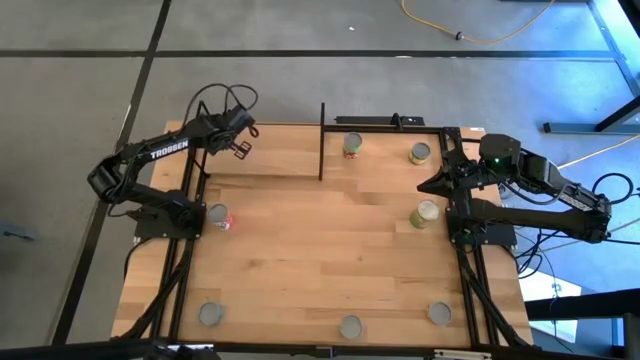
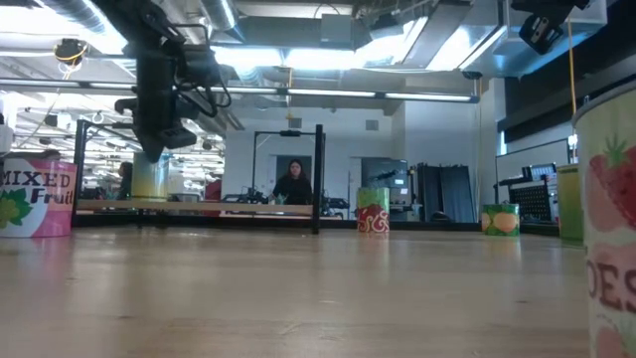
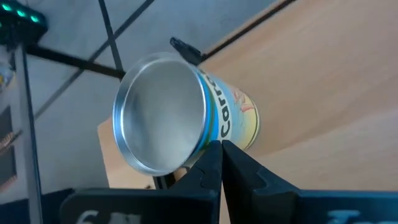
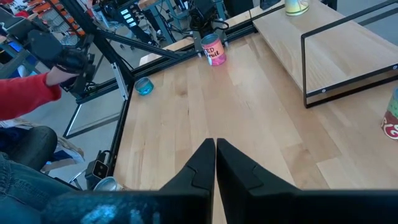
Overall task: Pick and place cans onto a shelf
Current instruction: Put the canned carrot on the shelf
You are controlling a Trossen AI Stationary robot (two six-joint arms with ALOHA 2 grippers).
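Note:
A can with a silver top and a yellow label [image 3: 186, 118] stands on the shelf [image 1: 270, 165] at its left end. My left gripper [image 3: 221, 149] is shut, its tips right beside this can's wall. In the low view the left gripper [image 2: 154, 144] hangs just over the can [image 2: 149, 181]. My right gripper [image 4: 216, 146] is shut on nothing, raised over the table's right side [image 1: 428, 187]. Other cans stand on the table: two at the far right [image 1: 352, 145] [image 1: 420, 153], both yellow-green [image 1: 425, 214], and one at the left, pink. My left gripper's shut fingertips [image 3: 214, 155] lie against or just short of the yellow can's side wall [image 3: 233, 127], a little below its top rim, slanting down from above. I cannot tell whether they touch it. The can stands upright on the shelf plank.
Three more cans stand along the near edge [image 1: 210, 314] [image 1: 350, 326] [image 1: 439, 313]. A black upright rod [image 1: 322, 140] marks the shelf's right end. A person's red sleeve [image 4: 31, 93] shows beyond the table's left side. Bare wood lies in the table's middle [image 1: 320, 250].

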